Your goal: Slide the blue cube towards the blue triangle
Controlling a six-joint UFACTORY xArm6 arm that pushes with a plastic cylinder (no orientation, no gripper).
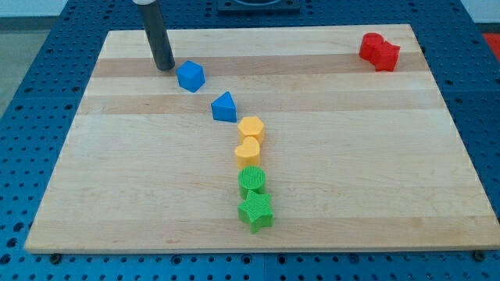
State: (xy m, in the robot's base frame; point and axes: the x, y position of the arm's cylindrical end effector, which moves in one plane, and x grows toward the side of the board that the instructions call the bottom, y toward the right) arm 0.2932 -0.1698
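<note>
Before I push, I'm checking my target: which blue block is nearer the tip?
The blue cube, just right of my tip; the blue triangle lies farther.

Rod (158, 35) cut off above by the view's top edge.

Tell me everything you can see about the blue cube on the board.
The small blue plastic-looking cube sits flat on the light wooden board, upper left of the view, turned slightly so a corner faces the view's bottom. My tip stands just to its left, close but apparently not touching. The blue triangle block lies apart, toward the lower right.
</note>
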